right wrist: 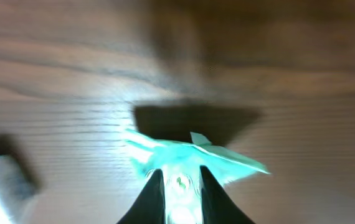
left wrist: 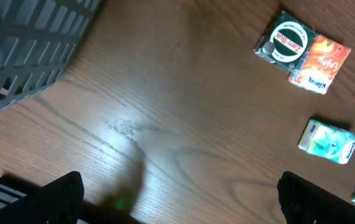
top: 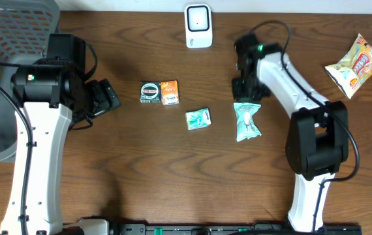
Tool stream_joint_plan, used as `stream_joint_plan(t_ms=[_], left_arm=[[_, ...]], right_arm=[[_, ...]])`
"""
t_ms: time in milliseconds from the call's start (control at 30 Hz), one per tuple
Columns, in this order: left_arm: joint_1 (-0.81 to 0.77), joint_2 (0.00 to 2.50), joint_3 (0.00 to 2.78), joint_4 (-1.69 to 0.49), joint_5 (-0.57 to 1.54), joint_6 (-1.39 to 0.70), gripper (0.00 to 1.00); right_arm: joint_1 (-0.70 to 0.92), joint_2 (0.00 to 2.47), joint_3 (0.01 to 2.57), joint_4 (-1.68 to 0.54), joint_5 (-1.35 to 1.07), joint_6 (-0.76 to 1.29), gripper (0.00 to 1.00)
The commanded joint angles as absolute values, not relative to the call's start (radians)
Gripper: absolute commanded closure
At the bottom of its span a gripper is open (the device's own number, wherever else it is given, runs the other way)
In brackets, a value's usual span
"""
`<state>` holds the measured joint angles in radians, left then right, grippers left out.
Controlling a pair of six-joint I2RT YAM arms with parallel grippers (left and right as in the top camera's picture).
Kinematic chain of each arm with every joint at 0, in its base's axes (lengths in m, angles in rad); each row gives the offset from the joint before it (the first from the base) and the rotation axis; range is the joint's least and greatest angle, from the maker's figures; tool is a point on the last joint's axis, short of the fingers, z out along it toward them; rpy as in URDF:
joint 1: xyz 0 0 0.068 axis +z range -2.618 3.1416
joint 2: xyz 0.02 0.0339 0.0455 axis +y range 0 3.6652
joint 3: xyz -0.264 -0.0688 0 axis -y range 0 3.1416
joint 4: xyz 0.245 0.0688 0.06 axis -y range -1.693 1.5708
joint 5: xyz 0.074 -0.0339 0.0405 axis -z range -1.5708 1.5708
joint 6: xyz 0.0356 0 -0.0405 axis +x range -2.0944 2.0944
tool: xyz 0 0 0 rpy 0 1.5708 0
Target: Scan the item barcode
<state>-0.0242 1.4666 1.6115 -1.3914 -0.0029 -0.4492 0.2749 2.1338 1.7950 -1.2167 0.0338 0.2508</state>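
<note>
On the wooden table point(top: 140, 163), the right gripper point(right wrist: 179, 177), above the teal packet's far edge and not yet holding it, should carry it flat to the far scanner point(top: 198, 26).

The packet point(top: 247, 124) was small and crinkly, light green and white, with a picture on its front. It lay flat on the brown table, a bit right of the middle, with its long side pointing away from the front edge. Its far end was a flat, folded seam, and the right gripper point(top: 246, 99) was above that seam, not yet holding it between its two black fingers. The scanner point(top: 198, 26) was a white box with round corners and a gray window. It stood at the far edge, well apart from the packet.
</note>
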Motion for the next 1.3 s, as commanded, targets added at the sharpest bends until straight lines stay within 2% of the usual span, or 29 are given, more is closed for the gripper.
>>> stream_joint_plan(t_ms=[0,133,267,667,800,933,1067,1133,1200,1267], left_arm=[[-0.024,1.472,1.613,-1.398,-0.009,-0.458,0.02],[-0.024,1.472,1.613,-1.398,-0.009,-0.458,0.02],[-0.023,1.472,1.613,-1.398,-0.009,-0.458,0.03],[-0.023,1.472,1.613,-1.398,-0.009,-0.458,0.02],[-0.023,1.472,1.613,-1.398,-0.009,-0.458,0.02],[-0.023,1.472,1.613,-1.398,-0.009,-0.458,0.02],[-0.024,1.472,1.613,-1.398,-0.009,-0.458,0.02],[-0.024,1.472,1.613,-1.398,-0.009,-0.458,0.02],[-0.024,1.472,1.613,-1.398,-0.009,-0.458,0.02],[-0.023,1.472,1.613,-1.398,-0.009,-0.458,0.02]], right_arm=[[0.264,2.119,1.963,-1.367,0.039,0.245,0.85],[0.280,2.119,1.999,-1.570,0.039,0.246,0.83],[0.310,2.121,1.920,-1.624,0.039,0.246,0.83],[0.360,2.122,1.530,-1.275,0.061,0.269,0.85],[0.340,2.120,1.544,-1.271,0.072,0.276,0.85],[0.315,2.120,1.679,-1.370,0.125,0.275,0.85],[0.305,2.120,1.845,-1.486,0.113,0.260,0.80],[0.310,2.120,1.903,-1.524,0.074,0.237,0.71],[0.328,2.120,1.917,-1.549,0.050,0.207,0.57],[0.353,2.122,1.908,-1.560,0.073,0.205,0.54]])
